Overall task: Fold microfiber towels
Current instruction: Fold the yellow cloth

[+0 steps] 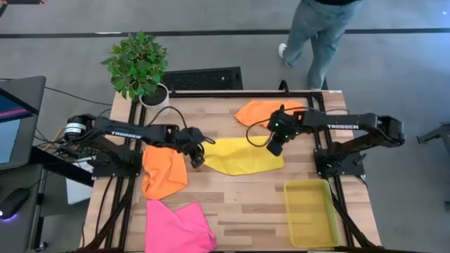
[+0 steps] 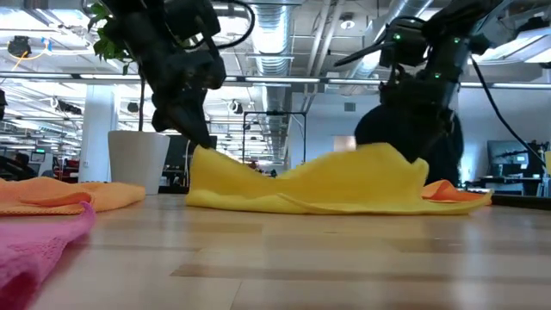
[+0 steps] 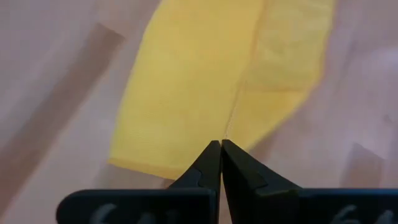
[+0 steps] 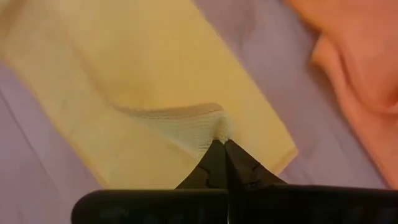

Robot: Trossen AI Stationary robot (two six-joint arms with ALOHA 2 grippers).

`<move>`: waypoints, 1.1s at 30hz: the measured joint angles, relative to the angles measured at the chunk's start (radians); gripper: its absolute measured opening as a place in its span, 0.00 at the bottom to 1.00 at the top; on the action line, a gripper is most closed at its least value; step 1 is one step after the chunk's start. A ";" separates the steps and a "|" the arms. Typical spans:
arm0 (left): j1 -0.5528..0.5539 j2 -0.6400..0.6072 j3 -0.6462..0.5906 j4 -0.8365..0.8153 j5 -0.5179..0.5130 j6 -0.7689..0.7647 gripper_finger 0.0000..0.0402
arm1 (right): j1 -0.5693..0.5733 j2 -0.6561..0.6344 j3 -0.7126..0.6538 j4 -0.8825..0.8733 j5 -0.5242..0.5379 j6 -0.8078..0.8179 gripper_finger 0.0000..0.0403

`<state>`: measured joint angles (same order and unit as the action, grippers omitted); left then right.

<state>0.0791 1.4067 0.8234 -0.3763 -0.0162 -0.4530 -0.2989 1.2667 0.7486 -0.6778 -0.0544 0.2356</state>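
Observation:
The yellow microfiber towel (image 1: pixel 242 156) lies mid-table, its lower edge on the wood and both ends pulled up into peaks (image 2: pixel 301 185). My left gripper (image 1: pixel 197 161) is shut on its left end, and my right gripper (image 1: pixel 275 149) is shut on its right end. One orange towel (image 1: pixel 164 171) lies rumpled under the left arm. Another orange towel (image 1: pixel 264 111) lies crumpled at the far side. The hot pink towel (image 1: pixel 176 226) lies at the near left edge. My left gripper pinches the yellow towel's left end (image 3: pixel 217 134) between its two fingertips, slanting down from the table's left. A crease runs away from the tips. That end is raised (image 2: pixel 202 153), while the cloth below it rests on the table. My right gripper pinches a small puckered ridge of the yellow towel (image 4: pixel 219 127) between its fingertips, coming steeply from above on the table's right. One layer or several, I cannot tell. The pinched part stands up as a peak (image 2: pixel 383 151), and the rest lies on the table.
A yellow translucent bin (image 1: pixel 313 211) stands at the near right. A potted plant (image 1: pixel 138 67) stands at the far left corner. A person (image 1: pixel 320 35) walks beyond the far edge. Bare wood (image 1: pixel 239 193) shows between the yellow towel and the near edge.

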 joint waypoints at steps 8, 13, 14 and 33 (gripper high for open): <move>-0.075 0.003 -0.003 0.006 0.011 -0.070 0.00 | 0.068 0.000 0.000 -0.098 -0.003 -0.008 0.01; -0.108 0.003 -0.007 0.009 0.011 -0.110 0.00 | 0.103 0.000 0.000 -0.103 -0.030 -0.008 0.01; -0.113 0.003 -0.007 0.009 0.011 -0.116 0.00 | 0.109 0.000 0.000 -0.103 -0.040 -0.008 0.01; -0.123 0.103 -0.008 0.125 0.106 -0.127 0.00 | 0.194 0.006 0.000 -0.124 -0.165 -0.052 0.01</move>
<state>-0.0441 1.5097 0.8154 -0.2513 0.0898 -0.5805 -0.1047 1.2724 0.7483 -0.8016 -0.2190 0.1836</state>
